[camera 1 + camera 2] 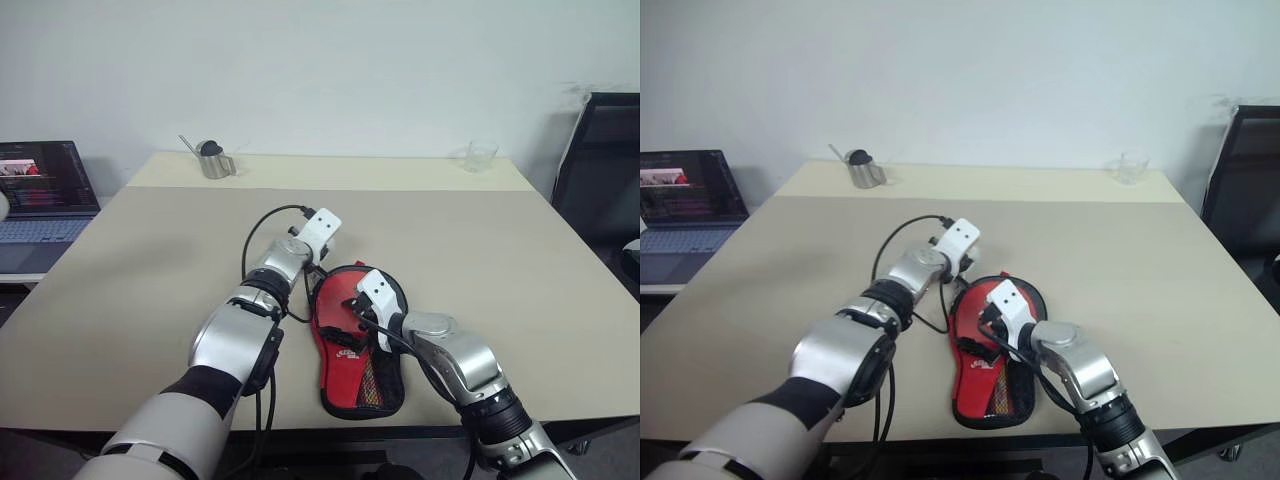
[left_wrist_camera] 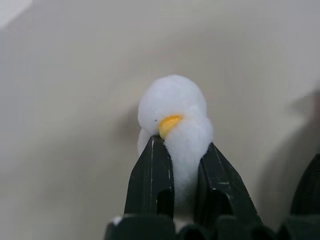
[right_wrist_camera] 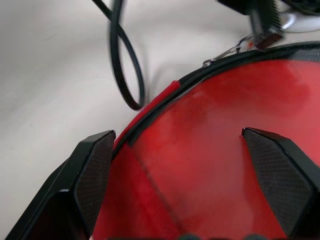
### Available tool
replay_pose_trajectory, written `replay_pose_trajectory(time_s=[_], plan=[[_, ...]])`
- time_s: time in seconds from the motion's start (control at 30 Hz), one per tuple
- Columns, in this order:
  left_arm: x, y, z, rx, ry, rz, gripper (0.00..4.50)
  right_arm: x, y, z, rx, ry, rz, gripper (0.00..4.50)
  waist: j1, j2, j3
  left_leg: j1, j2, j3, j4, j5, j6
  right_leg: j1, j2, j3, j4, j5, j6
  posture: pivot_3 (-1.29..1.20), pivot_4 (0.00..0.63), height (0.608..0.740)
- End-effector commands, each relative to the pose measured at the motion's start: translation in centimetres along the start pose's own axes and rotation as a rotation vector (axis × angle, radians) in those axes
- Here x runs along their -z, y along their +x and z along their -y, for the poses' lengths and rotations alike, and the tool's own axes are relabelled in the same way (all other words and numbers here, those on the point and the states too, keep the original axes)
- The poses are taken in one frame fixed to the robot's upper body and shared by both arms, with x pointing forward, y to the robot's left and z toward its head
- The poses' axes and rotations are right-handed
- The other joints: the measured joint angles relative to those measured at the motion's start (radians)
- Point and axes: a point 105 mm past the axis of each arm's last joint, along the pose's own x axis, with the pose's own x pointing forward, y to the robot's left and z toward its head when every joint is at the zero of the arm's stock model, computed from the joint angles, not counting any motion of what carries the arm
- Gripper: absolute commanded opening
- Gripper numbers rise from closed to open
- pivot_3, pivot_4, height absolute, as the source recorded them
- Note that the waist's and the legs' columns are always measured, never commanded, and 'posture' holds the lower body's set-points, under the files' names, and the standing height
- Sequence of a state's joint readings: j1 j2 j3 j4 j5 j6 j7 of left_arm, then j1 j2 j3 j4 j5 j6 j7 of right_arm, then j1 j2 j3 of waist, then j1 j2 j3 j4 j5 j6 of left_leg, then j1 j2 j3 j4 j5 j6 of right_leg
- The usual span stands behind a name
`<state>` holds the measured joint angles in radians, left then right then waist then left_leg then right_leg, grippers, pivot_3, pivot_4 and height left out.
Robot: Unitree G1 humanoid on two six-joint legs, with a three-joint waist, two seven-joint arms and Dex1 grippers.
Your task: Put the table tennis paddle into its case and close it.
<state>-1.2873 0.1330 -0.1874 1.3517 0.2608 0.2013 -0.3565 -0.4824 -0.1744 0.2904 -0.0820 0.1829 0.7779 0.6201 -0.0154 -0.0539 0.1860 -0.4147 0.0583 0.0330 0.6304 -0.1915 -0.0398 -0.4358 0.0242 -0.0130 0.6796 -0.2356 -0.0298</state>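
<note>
I take the case as my landmark: it lies near the front edge of the counter, narrow mesh end toward me, round end away. My right hand hovers over the round end with its fingers spread wide, holding nothing. In its wrist view a smooth red face shows inside the black rim, which I take to be the paddle already lying inside, though I cannot see the handle to be sure.

Just past the round end, my left hand is clamped nearly shut on a fluffy white ball with a small yellow tip, which I judge to be the pull on the case's cord. So the step in hand looks like the closing: paddle in, zip not yet run. Next I need to draw that pull around the rim while the right hand comes down to pin the case, or the soft pouch will slide with the tug. A black cable loops on the counter beside the rim and could snag.

The counter is a plain beige top. At its far edge, left of the case, stands a small metal pitcher; far right, a clear cup. Beyond the left side a laptop sits open, a dark chair stands to the right, and behind is a bare white wall.
</note>
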Motion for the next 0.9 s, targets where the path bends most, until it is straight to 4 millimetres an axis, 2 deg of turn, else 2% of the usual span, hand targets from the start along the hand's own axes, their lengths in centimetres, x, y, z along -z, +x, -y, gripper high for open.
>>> replay_pose_trajectory(time_s=[0.03, 0.5, 0.7, 0.9], plan=[[-2.9, -0.1, 0.2, -0.031, 0.121, 0.067, 0.15, 1.6, -0.2, -0.3, -0.007, 0.054, -0.058, 4.44, -0.001, 0.000, 0.000, 0.000, 0.000, 0.000, 0.000, 0.000, 0.000, 0.000, 0.000, 0.000, 0.000, 0.000, 0.000, 0.00, 0.150, 0.740], [-6.9, 0.0, 2.2, -0.078, 0.381, 0.171, 0.15, 1.7, -0.2, -0.8, -0.002, 0.070, -0.068, 4.44, -0.002, 0.000, 0.000, 0.000, 0.000, 0.000, 0.000, 0.000, 0.000, 0.000, 0.000, 0.000, 0.000, 0.000, 0.000, 0.00, 0.150, 0.740], [-9.4, -0.2, 4.4, -0.070, 0.455, 0.253, 0.15, 1.9, -0.6, -1.2, 0.005, 0.083, -0.070, 4.44, -0.001, 0.000, 0.000, -0.001, 0.000, 0.000, 0.000, 0.000, 0.000, 0.000, 0.000, 0.000, -0.001, 0.000, 0.000, 0.00, 0.150, 0.740], [-11.4, -0.3, 7.5, -0.029, 0.529, 0.345, 0.15, 2.0, -0.7, -1.5, 0.016, 0.096, -0.070, 4.44, 0.003, 0.000, 0.000, -0.001, -0.001, 0.000, 0.000, 0.000, 0.000, 0.000, 0.000, 0.000, -0.001, 0.000, 0.000, 0.00, 0.150, 0.740]])
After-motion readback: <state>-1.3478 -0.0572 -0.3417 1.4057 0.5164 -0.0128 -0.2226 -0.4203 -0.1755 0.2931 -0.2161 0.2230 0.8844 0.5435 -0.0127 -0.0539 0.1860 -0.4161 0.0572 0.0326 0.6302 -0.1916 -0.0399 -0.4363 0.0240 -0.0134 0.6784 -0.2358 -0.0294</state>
